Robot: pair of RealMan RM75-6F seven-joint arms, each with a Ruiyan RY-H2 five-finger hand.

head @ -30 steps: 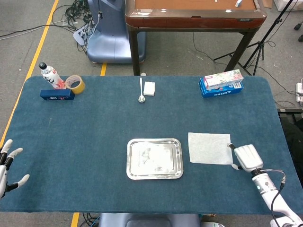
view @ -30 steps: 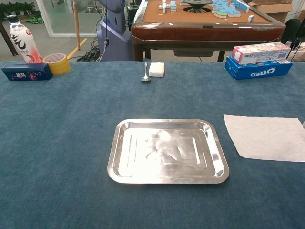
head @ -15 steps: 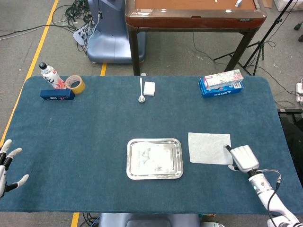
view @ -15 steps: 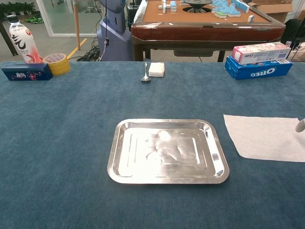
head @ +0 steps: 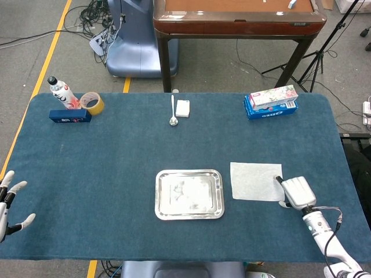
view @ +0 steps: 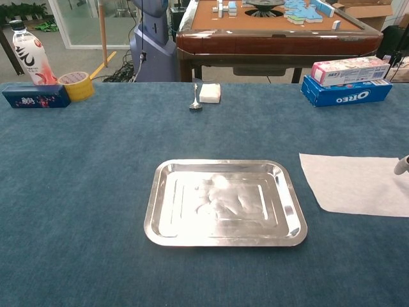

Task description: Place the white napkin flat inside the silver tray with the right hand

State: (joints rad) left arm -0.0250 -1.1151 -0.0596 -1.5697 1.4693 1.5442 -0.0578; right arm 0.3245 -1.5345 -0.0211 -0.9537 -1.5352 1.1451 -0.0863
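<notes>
at the far left edge we see our left robot hand [head: 8, 204] hovering off the corner of the blue felt-covered surface [head: 104, 156], fingers spread and grasping nothing. moving right, the shiny rectangular silver tray [head: 189, 194] sits near the front middle, with nothing in it but reflections. just beside its right rim, but apart from it, the thin white square napkin [head: 255, 181] lies flat on the surface. its edges run roughly square to the tray's; it is slightly wider than deep, so its long axis runs left to right. at its right edge is our right robot hand [head: 297, 191], fingertips at or over the napkin's border; we cannot tell whether it is touching, or whether the fingers are spread or clenched.

we judge the napkin to be nearly weightless, limp and easy to crumple or fold, with no rim to catch on the felt. the near-right corner or right edge seems the best place to pinch, lifting gently so the sheet hangs and can be laid down flat.
</notes>
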